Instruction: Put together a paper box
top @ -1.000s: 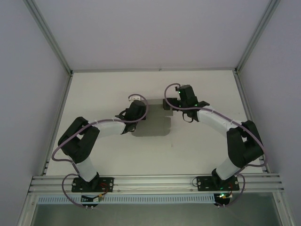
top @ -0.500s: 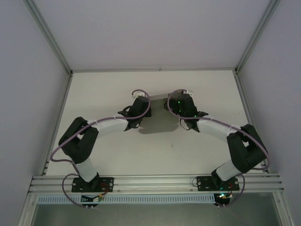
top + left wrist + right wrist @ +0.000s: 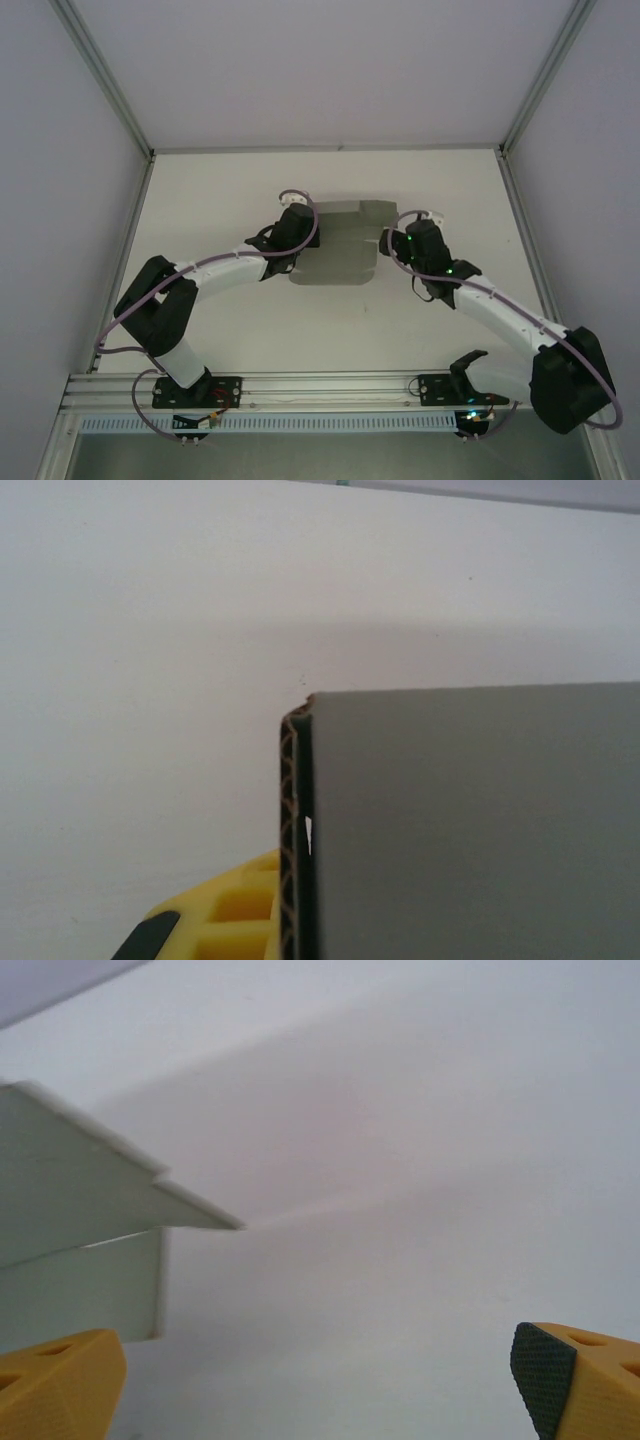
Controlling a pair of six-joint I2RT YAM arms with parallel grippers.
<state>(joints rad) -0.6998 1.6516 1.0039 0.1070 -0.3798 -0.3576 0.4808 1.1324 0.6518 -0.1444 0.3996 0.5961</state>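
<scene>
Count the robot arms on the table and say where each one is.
2. The left arm runs from the near-left base to the left edge of the cardboard sheet; the right arm from the near-right base toward its right edge.

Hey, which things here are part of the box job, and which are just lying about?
Job:
- box, a grey cardboard sheet with flaps
- left gripper, at the sheet's left edge
- right gripper, open, near the right flaps

Not the job:
- table
- rail at the near edge
</scene>
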